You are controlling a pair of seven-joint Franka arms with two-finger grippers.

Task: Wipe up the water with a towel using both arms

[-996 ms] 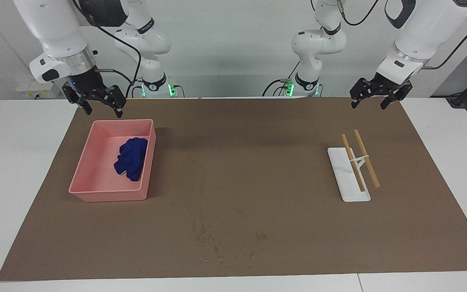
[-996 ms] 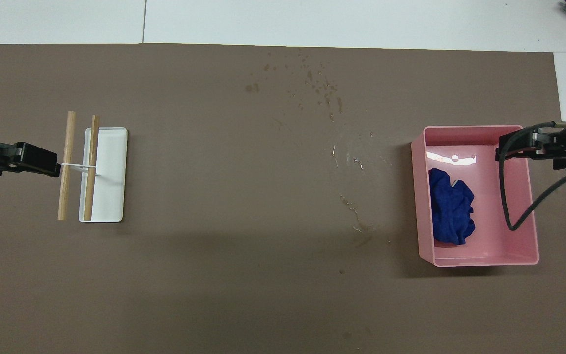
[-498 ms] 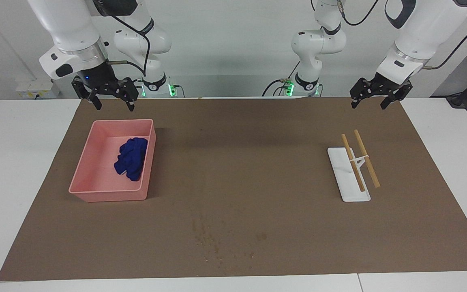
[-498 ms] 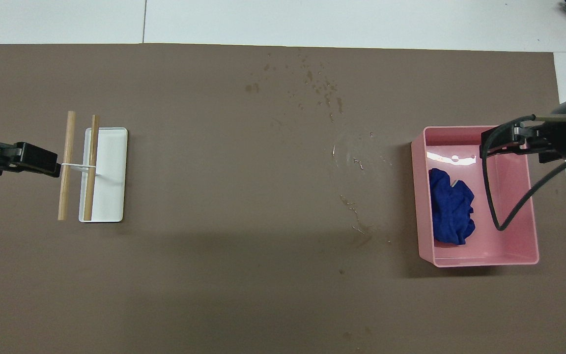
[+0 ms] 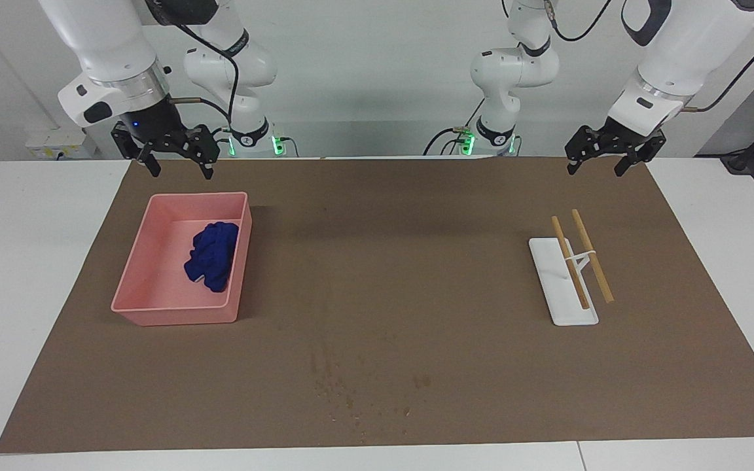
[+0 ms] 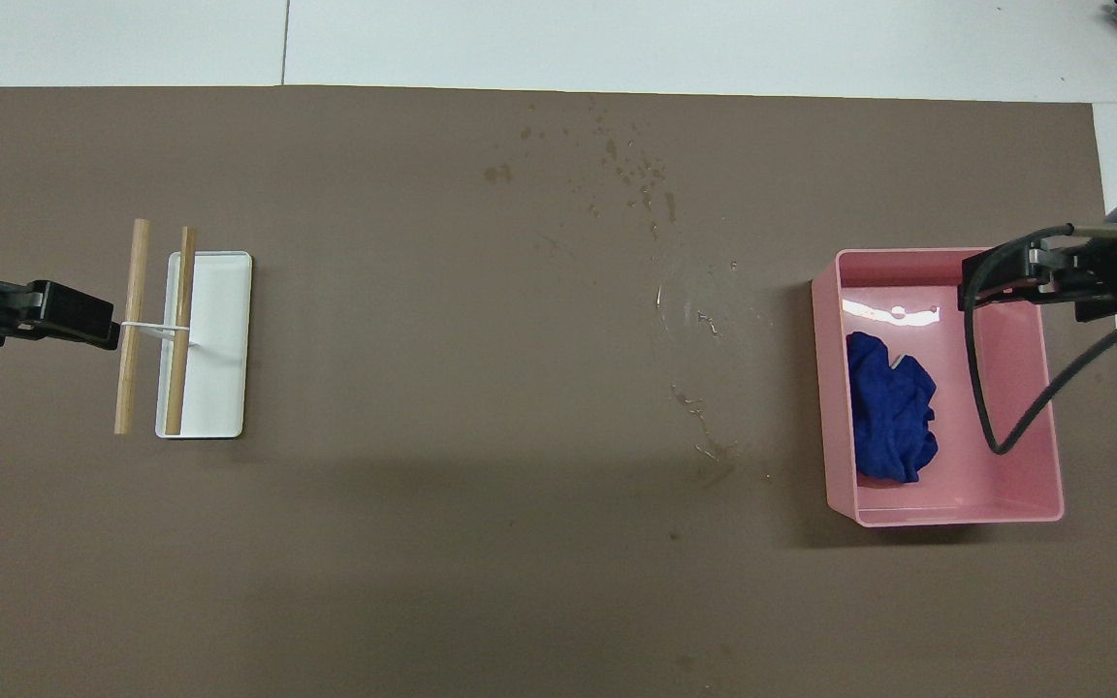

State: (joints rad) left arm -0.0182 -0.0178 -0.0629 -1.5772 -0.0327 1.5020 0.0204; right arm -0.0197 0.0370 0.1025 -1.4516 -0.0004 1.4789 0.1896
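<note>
A brown mat [image 5: 390,281] covers most of a white table [image 5: 23,261], with a pale wall and two slimmer white arms with green lights along the top of the facing view.

In the left part of the facing view, which is the right part of the overhead view, sits a pink tray [image 5: 148,313]. The blue towel [image 5: 212,256] lies bunched inside it, against the wall toward the middle of the table.

The water [image 5: 351,386] shows as small dark specks and blotches on the mat in the lower centre of the facing view, and in the upper centre of the overhead view [image 6: 631,174].

The right gripper [image 5: 177,167] hangs in the upper left of the facing view, raised above the mat's edge just above the tray, its fingers apart and holding nothing. In the overhead view it reaches in from the right edge over the tray.

The left gripper [image 5: 594,166] hangs in the upper right of the facing view, fingers also apart and empty. Below it in that view a white flat stand [image 5: 560,288] holds two wooden sticks [image 5: 590,255] joined by a white band.
</note>
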